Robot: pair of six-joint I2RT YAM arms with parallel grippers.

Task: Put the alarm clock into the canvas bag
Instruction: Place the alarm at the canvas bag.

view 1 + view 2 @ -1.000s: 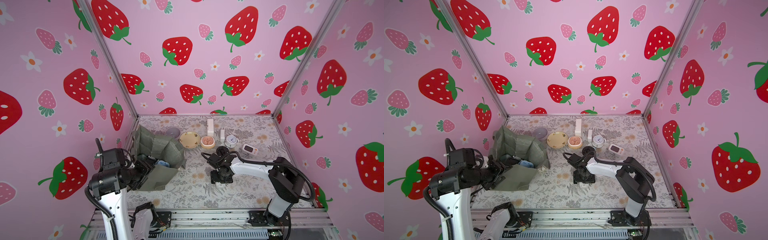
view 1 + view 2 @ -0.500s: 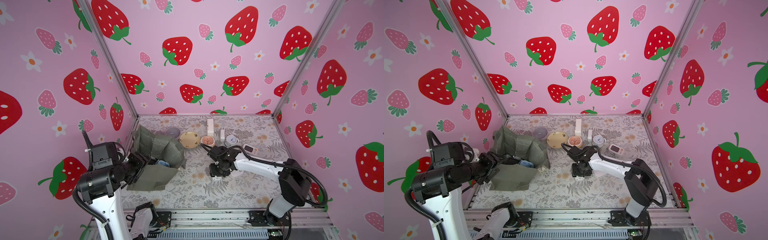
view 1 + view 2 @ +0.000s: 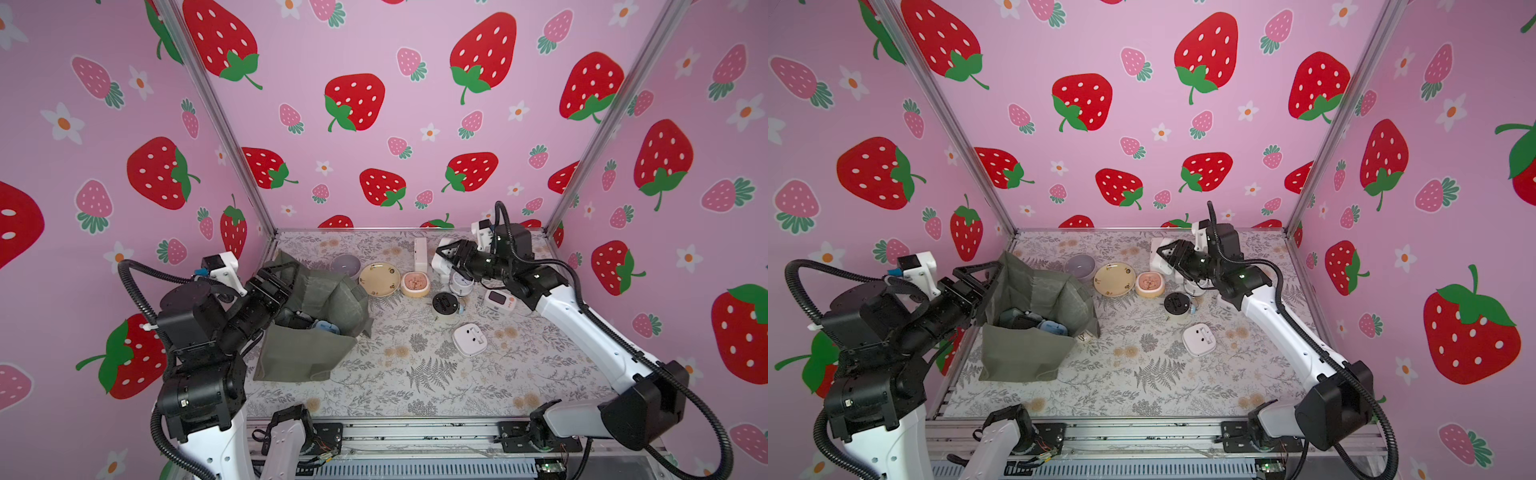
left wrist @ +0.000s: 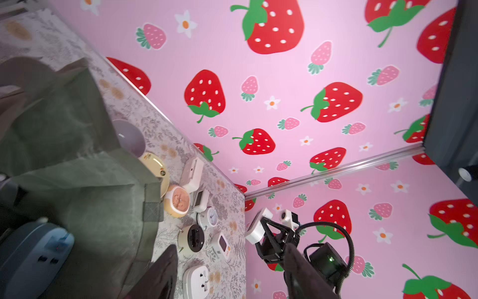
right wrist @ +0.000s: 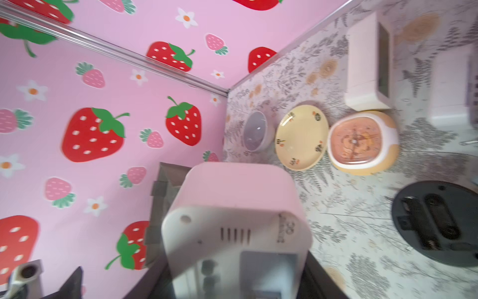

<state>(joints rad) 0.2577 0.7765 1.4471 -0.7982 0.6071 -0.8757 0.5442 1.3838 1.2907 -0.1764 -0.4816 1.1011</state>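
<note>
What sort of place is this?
Probably a robot practice booth: strawberry-print walls box in a small table, two robot arms stand at its front, and the right hand holds a clock.

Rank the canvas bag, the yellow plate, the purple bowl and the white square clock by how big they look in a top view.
1. canvas bag, the largest.
2. yellow plate.
3. purple bowl and white square clock look about alike; the clock lies nearer the camera, so I leave them unranked.
</note>
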